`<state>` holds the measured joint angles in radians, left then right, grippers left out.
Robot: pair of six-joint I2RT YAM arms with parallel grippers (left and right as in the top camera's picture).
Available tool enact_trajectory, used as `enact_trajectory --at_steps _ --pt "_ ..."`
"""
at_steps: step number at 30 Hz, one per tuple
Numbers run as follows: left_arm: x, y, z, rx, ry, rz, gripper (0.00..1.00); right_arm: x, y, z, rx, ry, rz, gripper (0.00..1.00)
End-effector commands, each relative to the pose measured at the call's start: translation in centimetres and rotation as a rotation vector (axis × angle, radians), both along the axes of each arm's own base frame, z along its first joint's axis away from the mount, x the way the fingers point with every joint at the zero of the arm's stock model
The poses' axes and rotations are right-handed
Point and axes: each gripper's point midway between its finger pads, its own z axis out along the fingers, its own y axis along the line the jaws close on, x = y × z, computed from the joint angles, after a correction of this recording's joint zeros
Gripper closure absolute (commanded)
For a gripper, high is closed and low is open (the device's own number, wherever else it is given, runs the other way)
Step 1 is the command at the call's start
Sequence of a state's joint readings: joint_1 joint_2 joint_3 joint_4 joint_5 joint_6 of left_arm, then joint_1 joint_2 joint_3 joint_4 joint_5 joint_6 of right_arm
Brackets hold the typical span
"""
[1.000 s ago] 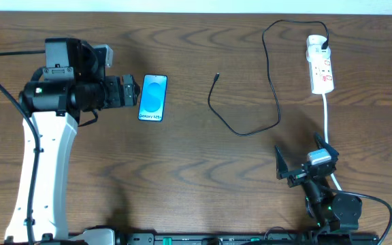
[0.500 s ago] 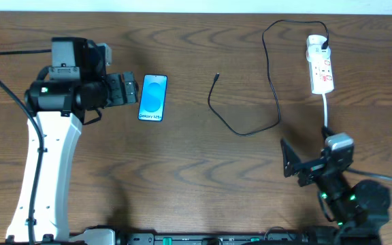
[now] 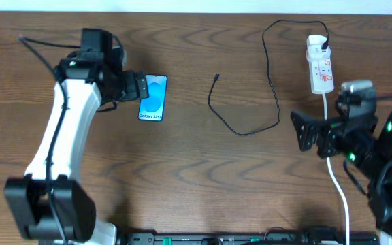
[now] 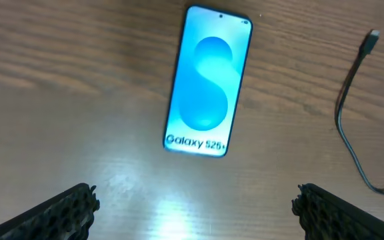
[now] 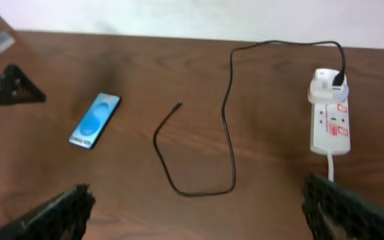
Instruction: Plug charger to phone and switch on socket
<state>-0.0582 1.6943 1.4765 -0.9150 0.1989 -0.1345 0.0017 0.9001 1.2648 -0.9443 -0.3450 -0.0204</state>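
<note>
The phone [image 3: 153, 97] lies flat on the wooden table, blue screen up, and fills the top of the left wrist view [image 4: 207, 83]; it also shows in the right wrist view [image 5: 95, 121]. My left gripper [image 3: 140, 87] is open and hovers at the phone's left edge, fingers spread wide [image 4: 195, 212]. The charger cable [image 3: 272, 88] loops across the table, its loose connector tip [image 3: 217, 76] right of the phone and its plug [image 3: 325, 46] seated in the white socket strip [image 3: 320, 64]. My right gripper [image 3: 312, 131] is open and empty, raised below the socket [image 5: 328, 117].
The socket's thick white cord [image 3: 339, 187] runs down the right side under my right arm. The table's far edge meets a pale wall [image 5: 199, 17]. Bare wood lies between the phone and the cable loop.
My left arm came down, lowering its gripper beside the phone's edge. My right arm rose and moved up toward the socket.
</note>
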Motion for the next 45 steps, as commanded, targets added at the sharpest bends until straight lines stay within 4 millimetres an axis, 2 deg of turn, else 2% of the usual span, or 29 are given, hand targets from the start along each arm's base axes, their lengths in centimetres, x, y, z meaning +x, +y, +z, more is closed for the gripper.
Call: enact_trajectory --at_steps 1,6,8,13,22,32,45 --pt "2.4 -0.3 0.6 0.046 -0.033 -0.016 0.02 1.1 0.2 1.0 -0.044 -0.013 0.041 0.01" --pt "4.6 -1.0 -0.4 0.077 -0.025 -0.046 0.02 1.5 0.4 0.4 -0.039 0.012 0.048 0.01" --pt "5.1 -1.1 -1.6 0.095 -0.009 -0.052 0.02 1.5 0.6 0.2 -0.031 0.019 0.059 0.01" --pt "5.3 -0.9 -4.0 0.125 0.041 -0.067 0.02 1.4 0.6 -0.3 -0.037 0.043 0.064 0.01" --pt "5.3 -0.7 -6.4 0.142 0.094 -0.074 0.02 1.7 0.6 -2.4 -0.04 0.135 0.07 0.01" --pt "5.0 -0.4 -7.0 0.166 0.114 -0.087 0.02 2.5 0.6 -4.2 -0.037 0.209 0.072 0.01" --pt "5.0 0.1 -7.2 0.192 0.119 -0.081 0.02 2.6 0.5 -4.3 -0.04 0.212 0.069 0.01"
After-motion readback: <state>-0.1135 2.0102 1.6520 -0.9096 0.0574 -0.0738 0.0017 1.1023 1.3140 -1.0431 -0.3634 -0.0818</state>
